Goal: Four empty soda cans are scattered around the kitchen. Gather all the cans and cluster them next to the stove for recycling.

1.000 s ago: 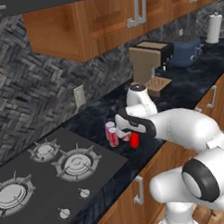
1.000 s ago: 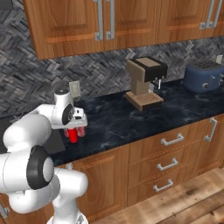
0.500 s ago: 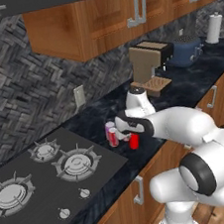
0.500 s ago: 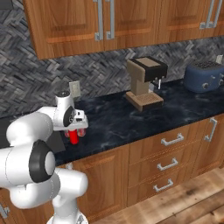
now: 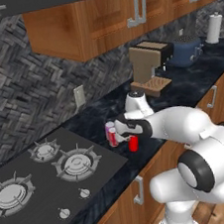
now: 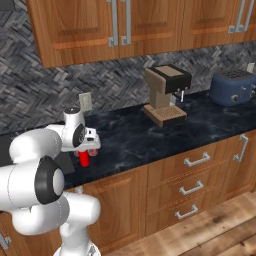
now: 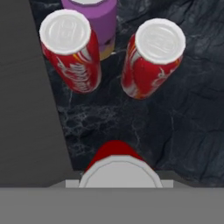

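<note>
My gripper [image 5: 131, 133] is shut on a red soda can [image 5: 133, 143], held upright low over the black counter just right of the stove [image 5: 48, 185]. In the right base view the same can [image 6: 85, 159] hangs below the gripper [image 6: 87, 148]. The hand view looks down on the held can's silvery top [image 7: 117, 169]. Beyond it stand two red soda cans [image 7: 72, 49] [image 7: 153, 57] and a paler purple-pink one [image 7: 92, 12], close together by the stove's edge [image 7: 26, 96]. That cluster [image 5: 111, 133] sits just left of my gripper.
A brown coffee machine [image 5: 148, 69] stands further right on the counter, then a blue toaster [image 5: 183, 52] and a paper towel roll [image 5: 214, 28]. A wall outlet [image 5: 80, 96] is behind the cans. Drawers [image 6: 195, 175] run below the counter edge.
The held can has sunk slightly toward the counter beside the other cans; the grip stays the same.
</note>
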Motion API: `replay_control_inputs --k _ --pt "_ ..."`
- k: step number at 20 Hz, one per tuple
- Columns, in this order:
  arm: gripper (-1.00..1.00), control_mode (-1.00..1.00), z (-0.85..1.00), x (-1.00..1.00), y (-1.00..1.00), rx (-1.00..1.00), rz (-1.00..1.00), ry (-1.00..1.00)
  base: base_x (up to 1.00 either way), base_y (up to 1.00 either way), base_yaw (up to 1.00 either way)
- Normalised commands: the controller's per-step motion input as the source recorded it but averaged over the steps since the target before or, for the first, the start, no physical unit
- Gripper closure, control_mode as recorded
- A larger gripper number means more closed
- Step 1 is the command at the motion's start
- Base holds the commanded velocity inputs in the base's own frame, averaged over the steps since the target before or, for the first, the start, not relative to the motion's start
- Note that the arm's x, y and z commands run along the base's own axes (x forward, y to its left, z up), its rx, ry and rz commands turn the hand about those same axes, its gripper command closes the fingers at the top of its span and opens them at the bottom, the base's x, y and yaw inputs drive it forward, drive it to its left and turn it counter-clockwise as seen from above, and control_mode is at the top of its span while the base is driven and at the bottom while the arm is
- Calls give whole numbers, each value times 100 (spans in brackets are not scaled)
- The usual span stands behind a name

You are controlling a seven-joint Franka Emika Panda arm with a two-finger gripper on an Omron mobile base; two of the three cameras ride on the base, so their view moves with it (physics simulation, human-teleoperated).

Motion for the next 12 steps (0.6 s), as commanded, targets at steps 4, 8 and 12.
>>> replay_control_inputs --k 4,8,12 --pt "100 -100 -12 0 3 0 0 0 0 0 0" --pt "100 -100 -11 0 4 -1 0 0 0 0 0" --pt "100 -100 -10 0 3 0 0 0 0 0 0"
